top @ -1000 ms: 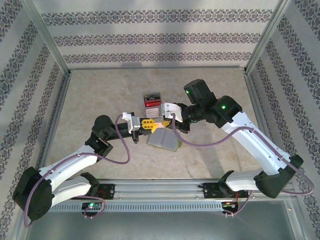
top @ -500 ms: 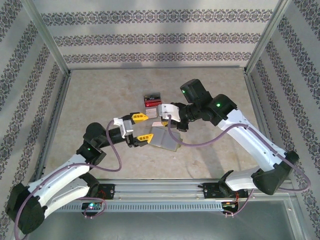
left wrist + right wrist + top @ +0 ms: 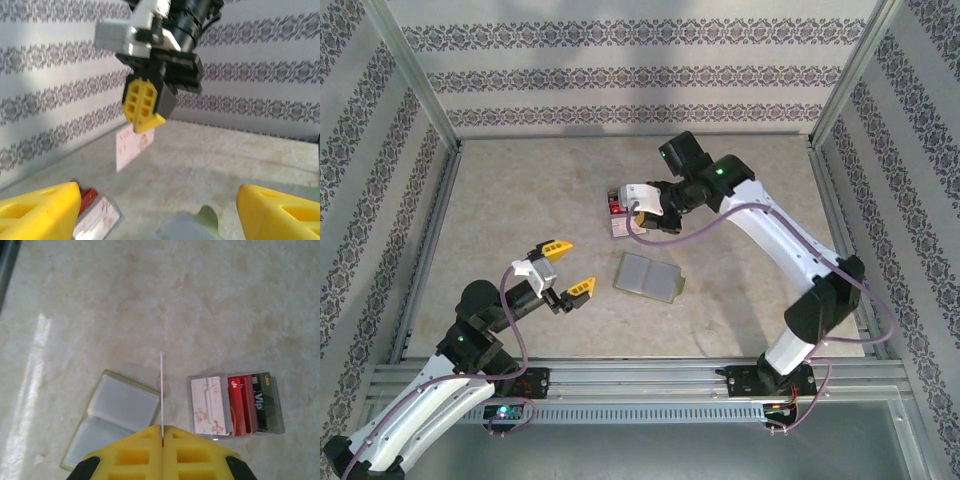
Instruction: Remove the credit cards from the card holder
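Right gripper pinching pale card above removed cards | left gripper spread | card holder looks empty — only this drop left

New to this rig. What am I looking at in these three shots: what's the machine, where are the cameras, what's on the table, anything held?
Two robot arms are bolted at the near edge of a table, each ending in a two-finger yellow claw. The overhead picture looks down from behind them; the other two come from a camera on each wrist. On the table lies the card holder, open. Beside it sit several cards, pale, red and dark, in what looks like a clear tray. The right claw is shut on a pinkish card, held off the surface; its own camera sees that card edge-on, as a thin line. The left claw is open and holds nothing, over the near-left part of the table.
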Motion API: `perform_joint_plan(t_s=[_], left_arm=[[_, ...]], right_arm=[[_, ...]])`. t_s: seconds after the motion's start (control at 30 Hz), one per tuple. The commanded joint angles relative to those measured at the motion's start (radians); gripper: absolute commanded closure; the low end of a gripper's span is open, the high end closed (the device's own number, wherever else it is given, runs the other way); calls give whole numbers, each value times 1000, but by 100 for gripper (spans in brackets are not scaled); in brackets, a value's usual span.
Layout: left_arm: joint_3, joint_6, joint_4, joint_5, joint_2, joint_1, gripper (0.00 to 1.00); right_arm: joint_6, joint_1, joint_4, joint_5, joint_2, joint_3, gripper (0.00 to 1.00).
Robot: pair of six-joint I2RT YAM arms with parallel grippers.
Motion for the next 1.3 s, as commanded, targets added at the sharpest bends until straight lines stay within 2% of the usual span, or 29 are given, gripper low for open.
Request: perform_joint_plan(t_s=[0.0,0.33,0.57,0.7,1.27], left_arm=[[18,-25,-145,-32,-7,-8,18],[3,-10,-145,-47,-5,-7,15],[-13,-5,-198,-170,-6,-8,4],[-16,-7,-206,-187,-7,-8,0],[-20,24,-236,-221,-4,-7,0]], right_arm=[[-42,-13,-32,-24,83,77,100],[-90,-25,-36,-16,285,216,100],[-108,-33,-25,-8,373,252,100],[-114,-40,-25,0,419,276,100],[-127,-66,-31,-8,568,366,100]])
